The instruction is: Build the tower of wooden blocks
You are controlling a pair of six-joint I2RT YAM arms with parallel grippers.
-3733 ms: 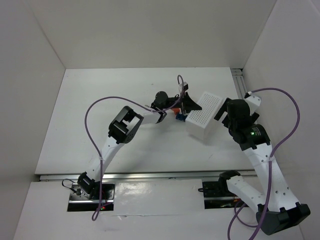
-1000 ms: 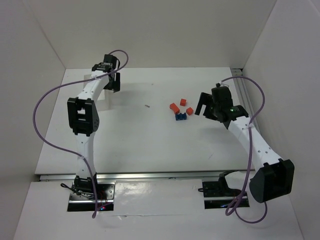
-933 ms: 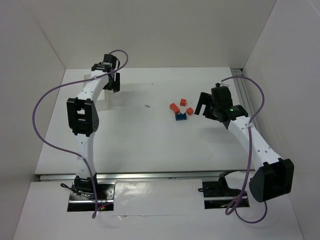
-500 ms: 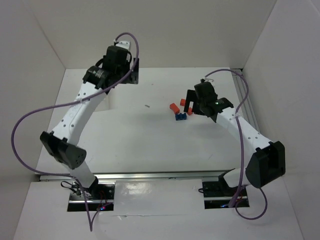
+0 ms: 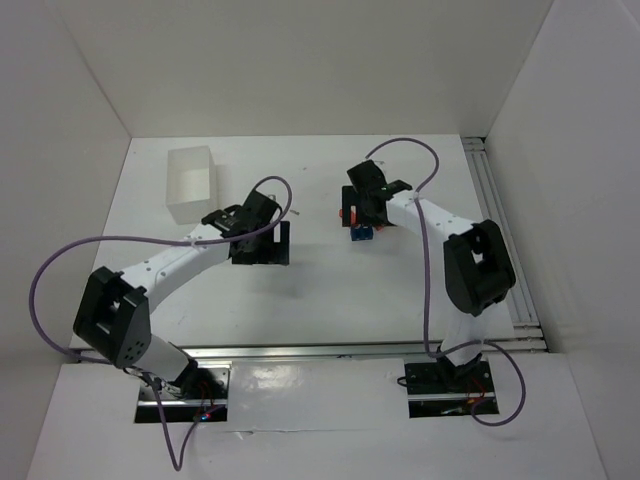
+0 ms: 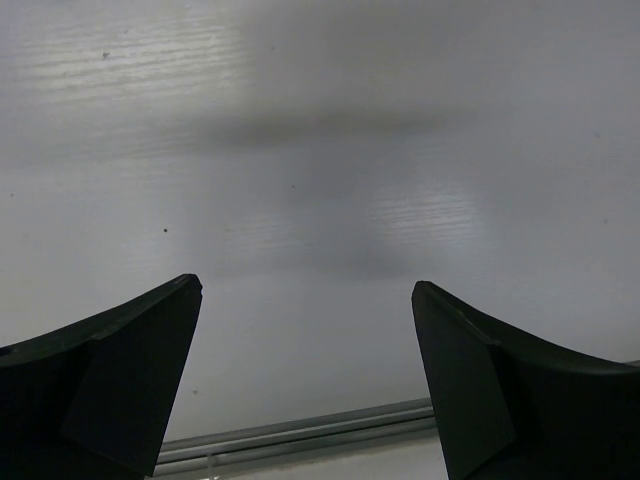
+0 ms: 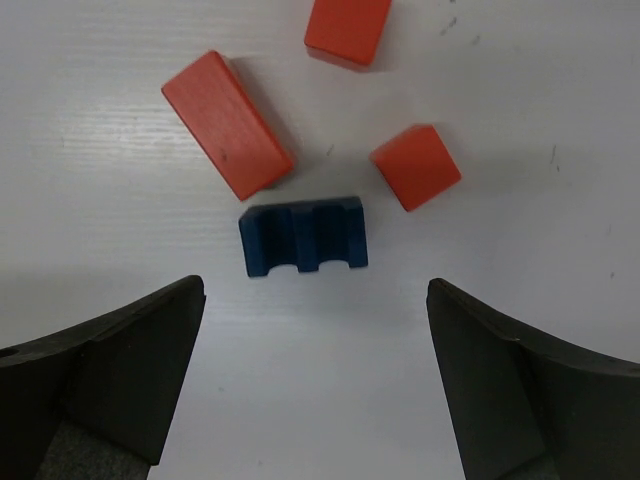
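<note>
Wood block tower, not yet built: its four pieces lie singly on the table. The notched blue block serves as landmark and rests notches down in the right wrist view. A long red-orange block lies slantwise just beyond its left corner, perhaps touching it, though the shadow there hides the gap. A red-orange cube sits just beyond its right corner, apart from it. A third red-orange block lies farther off, cut by the frame edge.

The white rectangular box stands well left of the blue block, near the back wall; its inside cannot be made out.

The table is white and walled in white on three sides. Metal rails run along its right and near edges.

The right gripper hangs directly above the blue block, jaws spread wide and holding nothing. Its arm is folded, elbow raised to the right of the blue block. The left gripper hovers over bare table well left of the blue block, fingers likewise wide apart and empty, its forearm stretched low from an elbow near the table's front left edge.
</note>
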